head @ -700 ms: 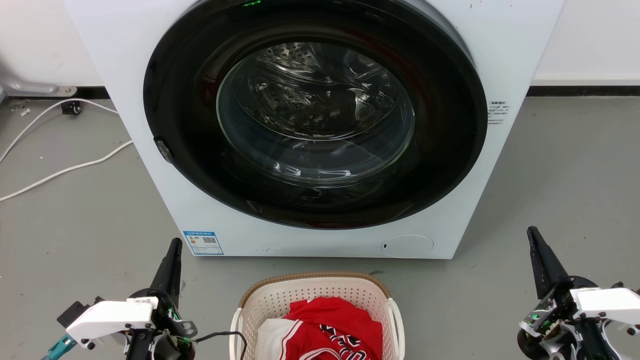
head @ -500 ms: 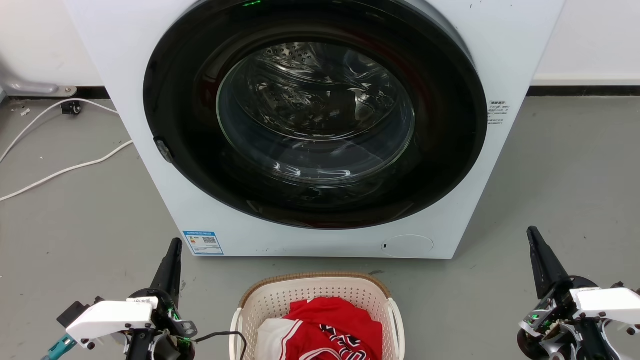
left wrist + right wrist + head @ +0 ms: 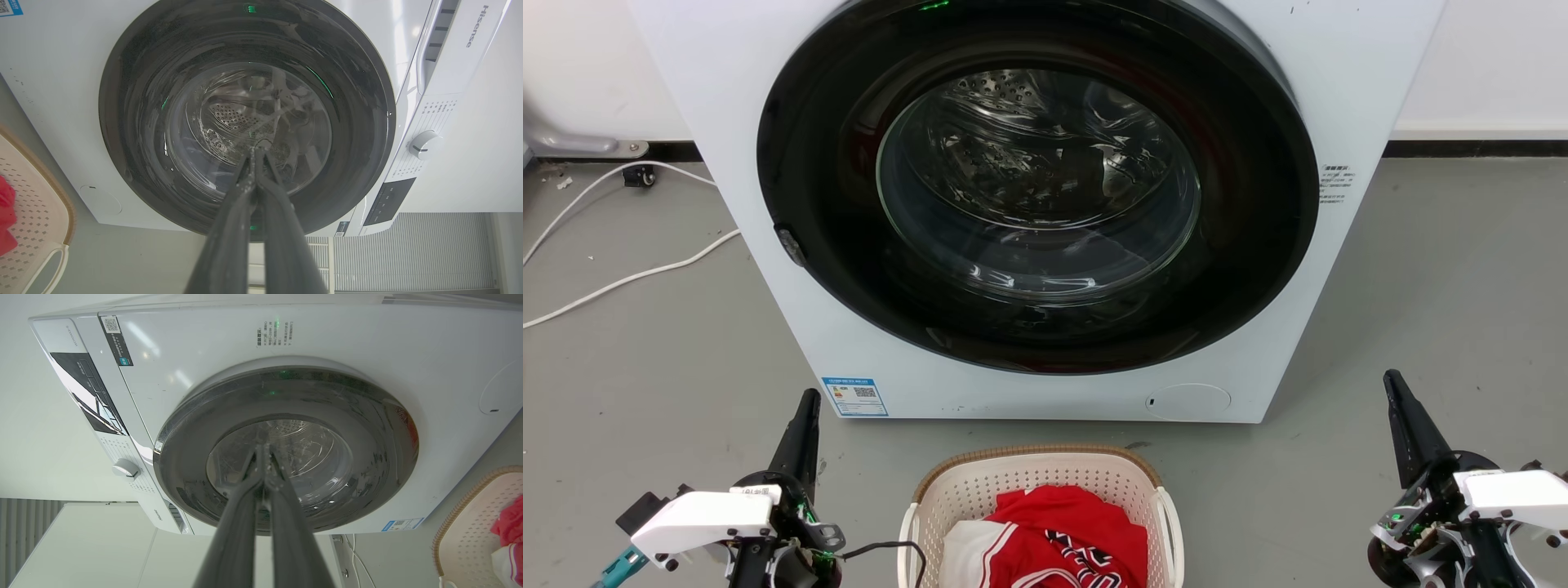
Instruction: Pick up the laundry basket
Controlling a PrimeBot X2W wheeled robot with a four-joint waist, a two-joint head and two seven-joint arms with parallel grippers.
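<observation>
The laundry basket (image 3: 980,490) is cream-white perforated plastic with a brown woven-look rim and white side handles. It stands on the floor at the bottom centre of the head view, holding red and white clothing (image 3: 1062,535). My left gripper (image 3: 809,398) is shut and empty, to the left of the basket and apart from it. My right gripper (image 3: 1390,377) is shut and empty, farther off to the right. In the left wrist view the left gripper (image 3: 254,152) points at the washer door, with the basket (image 3: 39,220) at the left edge. In the right wrist view the right gripper (image 3: 263,448) does likewise, with the basket (image 3: 466,543) at the lower right.
A white front-loading washing machine (image 3: 866,359) with a dark round door (image 3: 1037,188), closed, stands just behind the basket. White cables (image 3: 621,278) lie on the grey floor at the left. A white wall with a dark baseboard (image 3: 1474,149) runs behind.
</observation>
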